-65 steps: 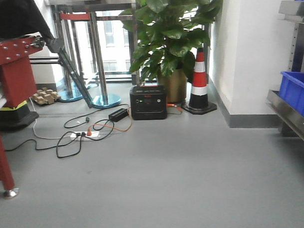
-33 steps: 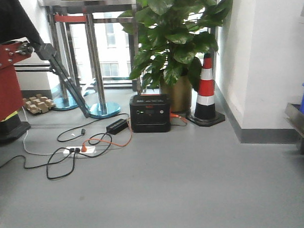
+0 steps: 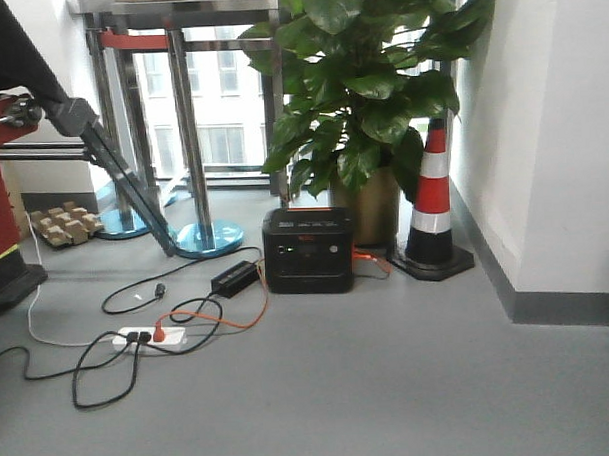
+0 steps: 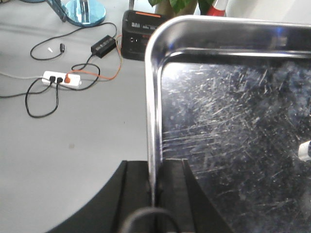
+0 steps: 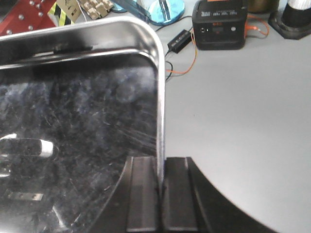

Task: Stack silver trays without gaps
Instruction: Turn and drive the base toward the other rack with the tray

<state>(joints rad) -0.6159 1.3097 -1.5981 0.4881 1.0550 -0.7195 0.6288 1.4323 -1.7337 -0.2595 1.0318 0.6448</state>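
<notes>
Now silver tray hollow up, spanning crosswise; left gripper, right gripper pinching opposite rims.

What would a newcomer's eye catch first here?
A scratched silver tray fills each wrist view, its rim pinched by the left gripper and right gripper. In the front view, a leafy potted plant stands by the window, a traffic cone at its right, a black power station in front.
</notes>
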